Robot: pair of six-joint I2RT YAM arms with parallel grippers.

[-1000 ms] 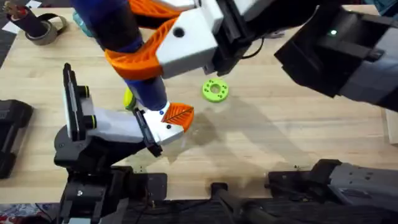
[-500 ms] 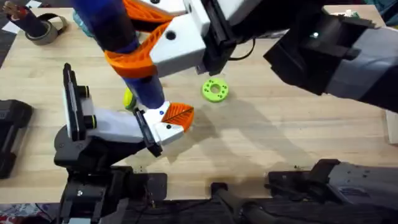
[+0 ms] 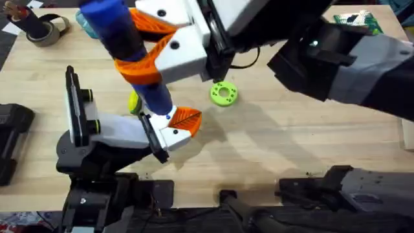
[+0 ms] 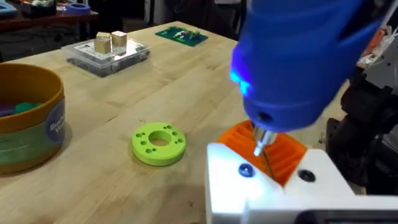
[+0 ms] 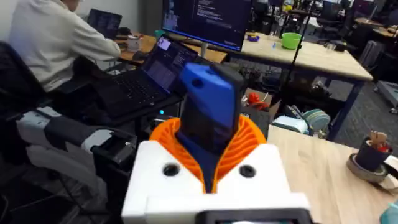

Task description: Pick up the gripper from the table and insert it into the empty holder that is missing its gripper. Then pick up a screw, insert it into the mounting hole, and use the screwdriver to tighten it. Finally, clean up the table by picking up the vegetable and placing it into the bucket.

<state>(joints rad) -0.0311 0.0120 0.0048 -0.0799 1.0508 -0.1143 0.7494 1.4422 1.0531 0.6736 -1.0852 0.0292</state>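
My right gripper [image 3: 150, 59] reaches in from the right and is shut on the screwdriver [image 3: 126, 45], its orange pads clamping the blue handle [image 5: 208, 121]. The screwdriver stands steeply tilted. Its thin metal tip [image 4: 263, 148] touches the task's gripper piece [image 4: 261, 183], a white block with an orange ribbed pad [image 3: 186, 119]. This piece sits in the white holder [image 3: 123, 131] at the end of my left arm, where my left gripper [image 3: 169, 131] is. Two screw heads [image 4: 245, 169] show on the block. The bucket [image 4: 30, 121] has something teal and purple inside. The vegetable I cannot make out.
A lime-green disc with holes [image 3: 224, 93] lies on the wood just right of the screwdriver. A tape roll [image 3: 45, 29] is at the far left corner, a clear box with blocks [image 4: 109, 53] and a green circuit board [image 3: 354, 19] farther back.
My right arm has swung a little to the left, tilting the screwdriver handle slightly right. The tip stays on the white block. The left arm has not moved.
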